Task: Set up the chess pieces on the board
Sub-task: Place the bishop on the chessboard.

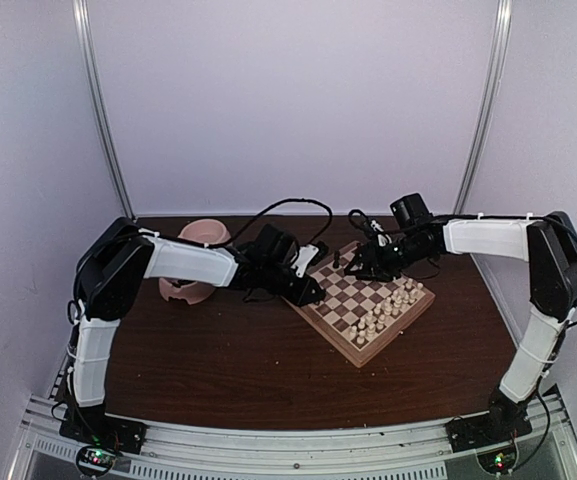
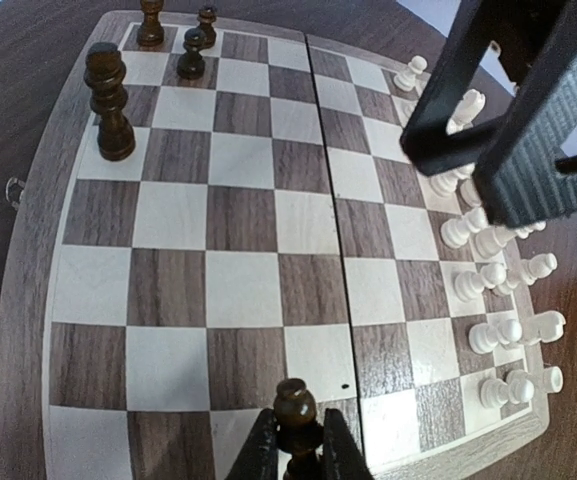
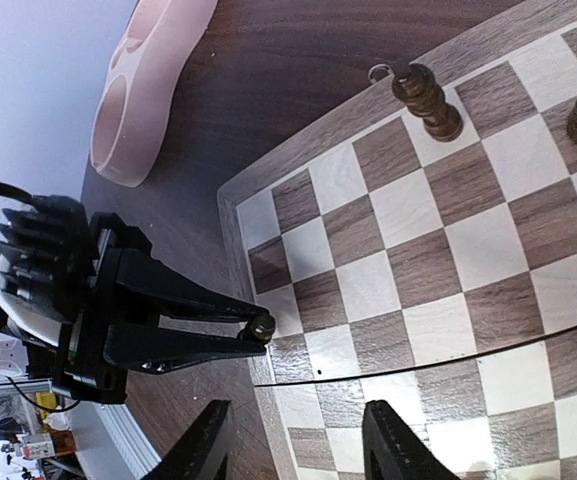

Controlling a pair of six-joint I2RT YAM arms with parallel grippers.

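My left pincer (image 2: 296, 445) is clenched on one dark chess piece (image 2: 296, 402), gripped by the neck with the head showing above the fingertips. The piece sits at 6 o'clock of the board (image 2: 28, 250) in the left wrist view, at the edge row just left of the fold seam. Its long axis looks near upright, head up; the base is hidden, so I cannot tell if it touches the wood. Risk one: the grip is high and the spot is close to the border, so a skewed release could tip the piece or leave it astride the rim, and it could roll onto the table (image 1: 218, 370). The other dark chess pieces (image 2: 108, 100) stand upright at 11 o'clock, well apart. Risk two: my right pincer (image 2: 473, 150) hangs with jaws apart and nothing between them, high over empty squares to the side of the cream pieces (image 2: 498, 335) at 3 o'clock; a low sweep would topple them.
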